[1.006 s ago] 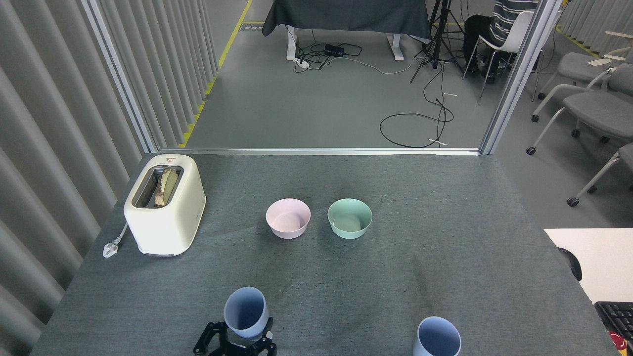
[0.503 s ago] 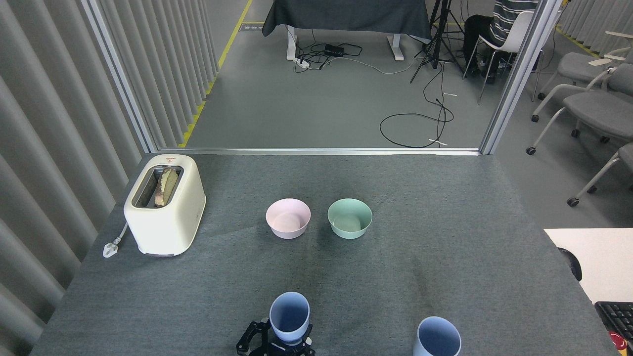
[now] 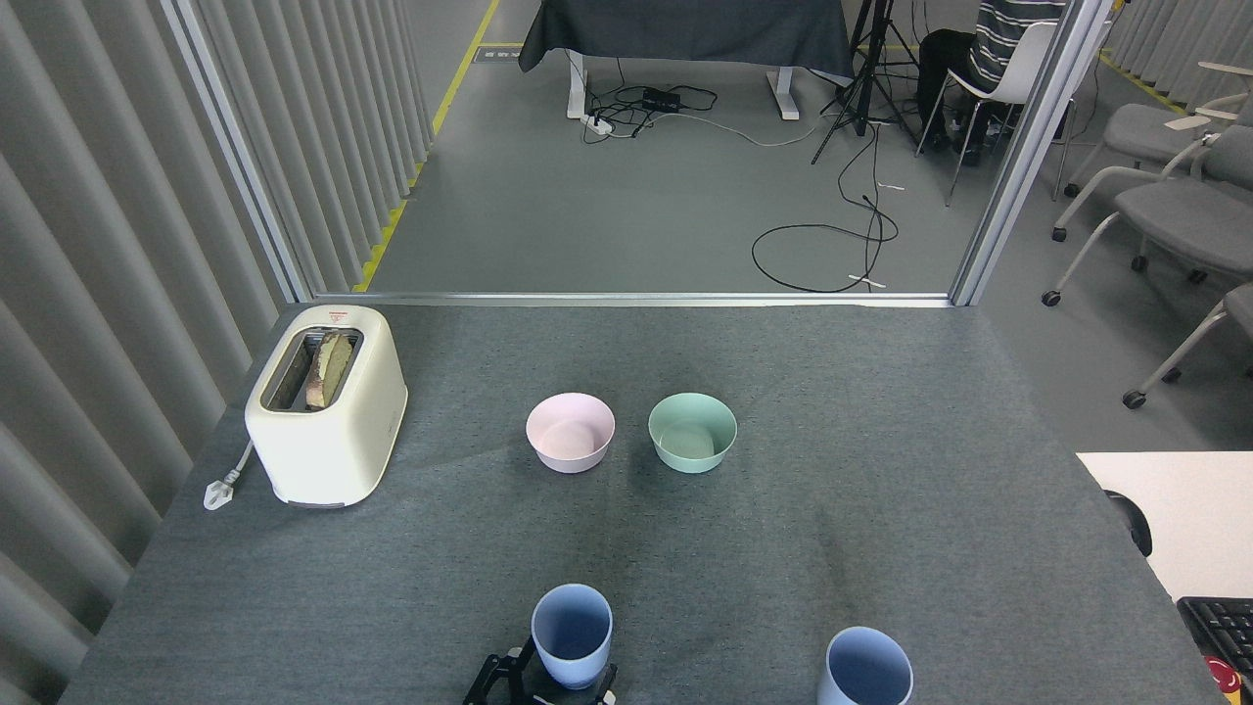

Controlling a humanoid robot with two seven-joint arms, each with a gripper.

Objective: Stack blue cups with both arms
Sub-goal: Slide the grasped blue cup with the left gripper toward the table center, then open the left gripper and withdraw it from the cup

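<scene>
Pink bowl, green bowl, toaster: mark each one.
pink bowl (image 3: 571, 434), head view, inner wall.
green bowl (image 3: 692, 434), head view, inner wall.
toaster (image 3: 338, 436), head view, right side panel.

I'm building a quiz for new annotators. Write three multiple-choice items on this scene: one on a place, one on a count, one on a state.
1. Where is the toaster?
A. table's left side
B. between the bowls
C. on the floor

2. How many blue cups stand on the table?
A. one
B. two
C. four

3. What sits in the toaster slot?
A. nothing
B. a spoon
C. bread

Answers:
1 A, it stands near the table's left edge.
2 B, one cup is at the left gripper, another is to the right.
3 C, a slice shows in the slot.
</scene>
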